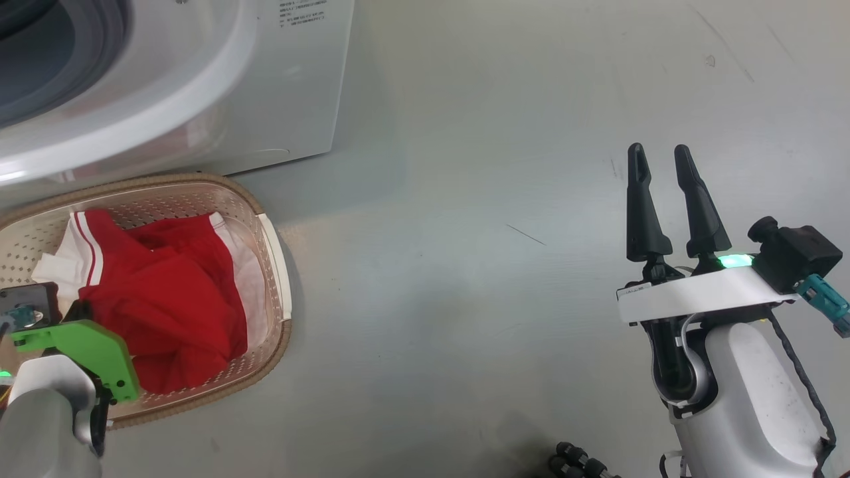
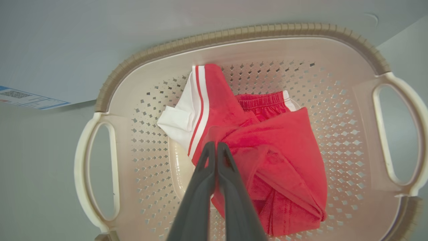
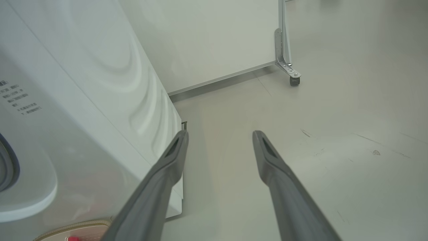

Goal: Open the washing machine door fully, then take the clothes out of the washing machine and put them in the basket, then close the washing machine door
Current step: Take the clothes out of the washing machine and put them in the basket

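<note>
The cream basket (image 1: 272, 265) stands on the floor just in front of the white washing machine (image 1: 292, 99), whose dark round opening (image 1: 40, 60) shows at the top left. Red clothes (image 1: 172, 299) with white stripes lie heaped inside it. In the left wrist view my left gripper (image 2: 214, 144) is shut over the basket (image 2: 234, 35), its tips pinching a raised fold of the clothes (image 2: 284, 150). My right gripper (image 1: 661, 156) hangs open and holds nothing, well to the right over bare floor. The right wrist view shows it (image 3: 219, 134) beside the washing machine (image 3: 83, 100). The washing machine door is out of view.
Grey floor (image 1: 465, 199) stretches between the basket and my right arm. A white panel on a caster wheel (image 3: 290, 72) stands behind the machine. A blue-edged label (image 2: 26, 98) shows past the basket's rim. Black cable links (image 1: 578, 461) lie at the bottom edge.
</note>
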